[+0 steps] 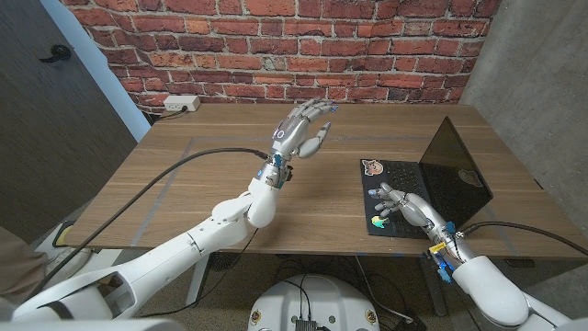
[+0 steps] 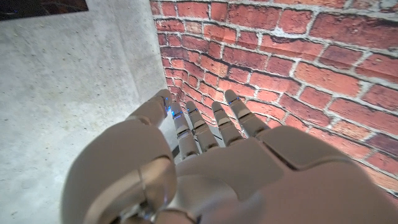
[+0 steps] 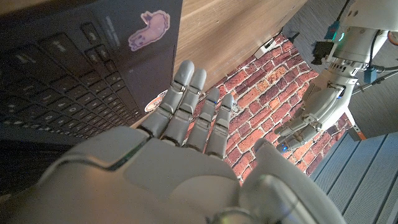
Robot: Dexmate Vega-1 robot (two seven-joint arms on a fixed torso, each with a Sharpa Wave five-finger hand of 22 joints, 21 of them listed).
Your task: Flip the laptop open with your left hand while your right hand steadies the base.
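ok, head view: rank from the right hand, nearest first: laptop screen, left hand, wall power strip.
From the right hand, hovering over the laptop's base:
1. Laptop screen, upright, just to its right.
2. Left hand, raised over the table's middle.
3. Power strip, far left corner by the brick wall.

a wooden table (image 1: 184,184) with pale inlaid lines stands against a red brick wall (image 1: 276,37), where a white power strip (image 1: 181,104) lies at the table's far left corner. a grey concrete wall (image 1: 533,55) rises on the right, and a dark door (image 1: 37,110) with a black handle (image 1: 57,53) and a pale blue frame stands on the left.
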